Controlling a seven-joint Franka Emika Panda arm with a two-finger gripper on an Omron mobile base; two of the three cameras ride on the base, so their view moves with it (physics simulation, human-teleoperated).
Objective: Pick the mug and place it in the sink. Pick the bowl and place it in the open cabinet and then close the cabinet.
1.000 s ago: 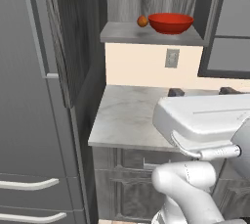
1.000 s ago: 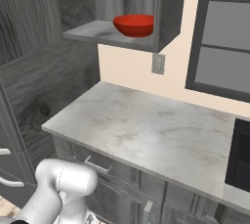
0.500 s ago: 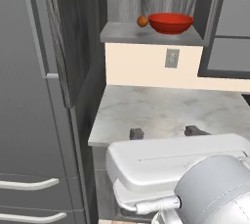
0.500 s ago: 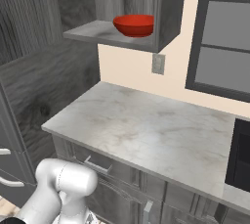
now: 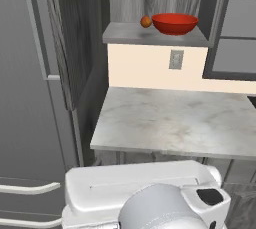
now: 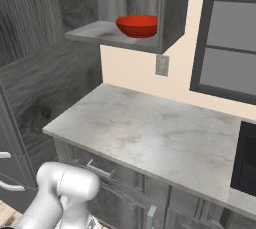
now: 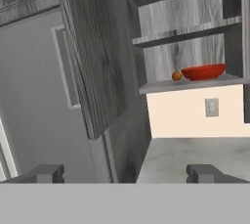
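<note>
In the left base view the arm point(image 5: 150, 198) has dropped and swung toward the camera: a second ago its white link stood at the right over the counter point(image 5: 175, 120), and now it lies low across the bottom, leaving the counter uncovered. In the right base view nothing has shifted.

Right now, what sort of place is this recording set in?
A rendered home kitchen, by the look of it: a marble-look counter under an open wood-grain wall cabinet holding a red bowl, beside a tall grey unit with bar handles.
</note>
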